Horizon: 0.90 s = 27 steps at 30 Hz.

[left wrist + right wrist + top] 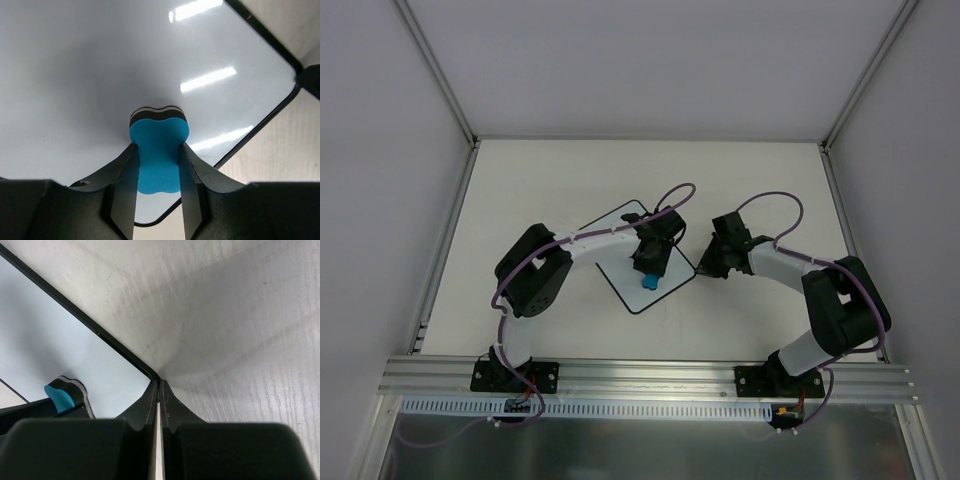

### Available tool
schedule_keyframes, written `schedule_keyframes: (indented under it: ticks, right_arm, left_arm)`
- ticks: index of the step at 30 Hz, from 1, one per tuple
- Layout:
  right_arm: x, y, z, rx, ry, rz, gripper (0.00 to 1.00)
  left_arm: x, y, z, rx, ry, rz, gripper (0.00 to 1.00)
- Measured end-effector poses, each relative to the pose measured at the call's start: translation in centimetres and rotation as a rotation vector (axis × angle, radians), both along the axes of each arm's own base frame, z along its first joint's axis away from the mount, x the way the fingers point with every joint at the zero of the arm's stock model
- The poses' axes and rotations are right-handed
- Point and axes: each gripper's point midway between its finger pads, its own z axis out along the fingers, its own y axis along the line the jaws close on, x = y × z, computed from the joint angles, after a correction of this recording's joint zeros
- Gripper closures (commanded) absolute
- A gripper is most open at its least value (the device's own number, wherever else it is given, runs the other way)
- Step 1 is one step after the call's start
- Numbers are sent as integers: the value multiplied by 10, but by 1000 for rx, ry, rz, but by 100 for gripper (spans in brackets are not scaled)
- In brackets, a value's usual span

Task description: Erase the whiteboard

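- The whiteboard (623,285) lies mid tabletop (540,185);
- The left gripper (158,150) squeezes the blue eraser (159,132) onto it; wiping is the step;
- The right gripper (159,390) is closed on the whiteboard's corner, tips at the rim;
- Next likely needs a steady sideways slide.

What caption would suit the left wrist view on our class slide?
Left tool grips a blue eraser, felt side against the glossy whiteboard.

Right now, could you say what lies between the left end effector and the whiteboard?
An eraser, held in the left end effector, against the whiteboard; left wrist view shows it.
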Motion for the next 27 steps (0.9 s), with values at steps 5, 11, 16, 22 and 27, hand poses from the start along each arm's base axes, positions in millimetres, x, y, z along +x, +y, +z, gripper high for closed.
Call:
schedule_keyframes:
  ticks: [5, 11, 16, 22, 27]
  right_arm:
    - [0, 1, 0, 3, 0, 1, 100]
    - [0, 1, 0, 8, 2, 2, 100]
    - [0, 1, 0, 10, 3, 1, 100]
    - [1, 0, 1, 7, -3, 0, 92]
    - [1, -10, 2, -40, -12, -11, 54]
  left_arm:
    - [-6, 21, 0, 13, 16, 23, 100]
    - [-10, 44, 0, 17, 35, 57, 100]
    - [-5, 74, 2, 41, 61, 124, 100]
    - [13, 129, 16, 75, 79, 261, 100]
    - [43, 177, 36, 60, 25, 408, 100]
